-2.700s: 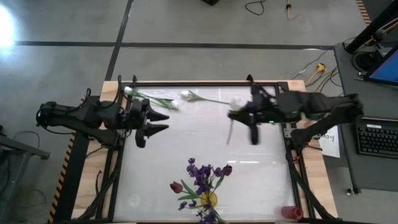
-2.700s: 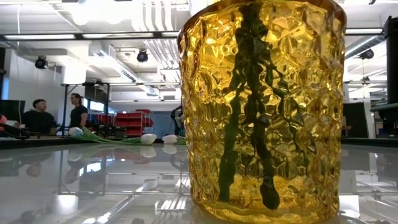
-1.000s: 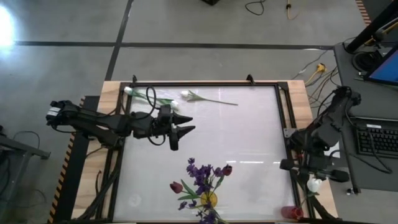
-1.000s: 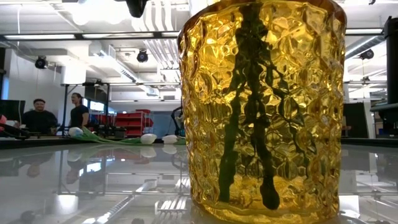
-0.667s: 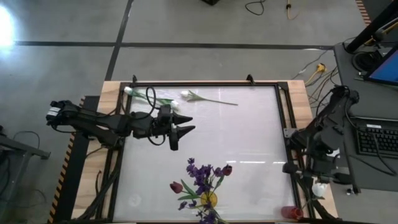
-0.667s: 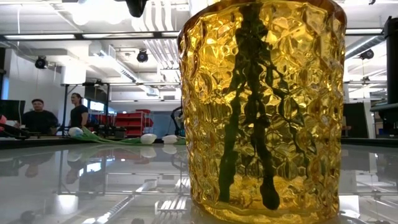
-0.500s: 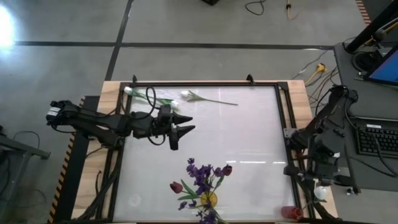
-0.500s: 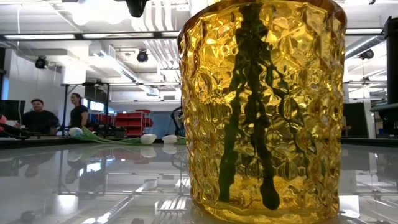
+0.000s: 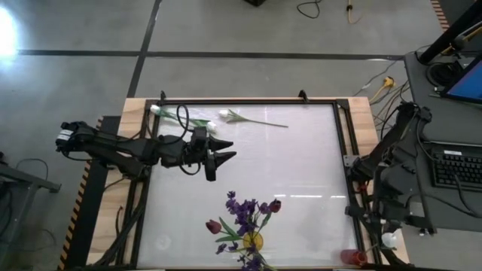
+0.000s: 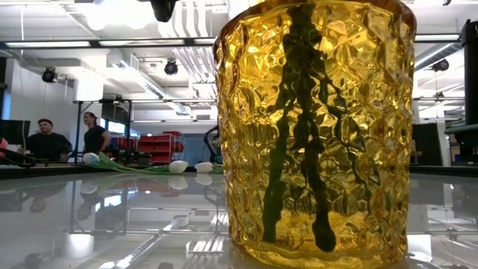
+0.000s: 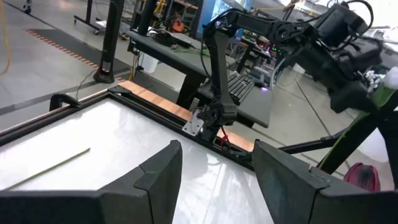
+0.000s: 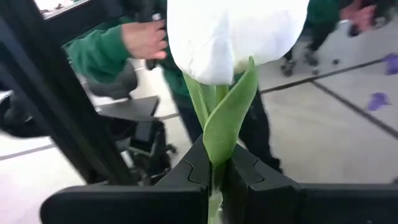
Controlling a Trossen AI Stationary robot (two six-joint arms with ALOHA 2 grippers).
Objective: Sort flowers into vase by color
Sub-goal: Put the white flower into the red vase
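My right gripper (image 9: 386,227) hangs past the table's right edge near its near corner, shut on a white tulip whose bud (image 9: 388,239) shows just beyond it; in the right wrist view the bud (image 12: 236,31) fills the top. My left gripper (image 9: 228,149) hovers open over the table's left half, holding nothing; its fingers (image 11: 163,174) stand partway apart. Three more white tulips (image 9: 224,114) lie flat along the far edge. A yellow vase (image 9: 252,241) at the near edge holds purple sprigs and dark red tulips. A red vase (image 9: 350,257) stands at the near right corner. My right gripper pinches the white tulip between its two fingers on the stem and green leaf (image 12: 219,140), just below the bud. The fingers lie across the stem. The flower is lifted clear of the table, and its bud stands out past the fingertips.
The yellow vase (image 10: 314,127) fills the low view, green stems showing inside it. The table's black frame rail (image 9: 352,188) runs beside my right arm. A keyboard and desk (image 9: 456,169) sit right of the table. A person in green sleeves (image 12: 106,50) stands behind the tulip.
My right gripper has moved toward the near edge along the table's right side, still shut, carrying the white tulip closer to the red vase. The bud has travelled with it, lifted clear throughout.
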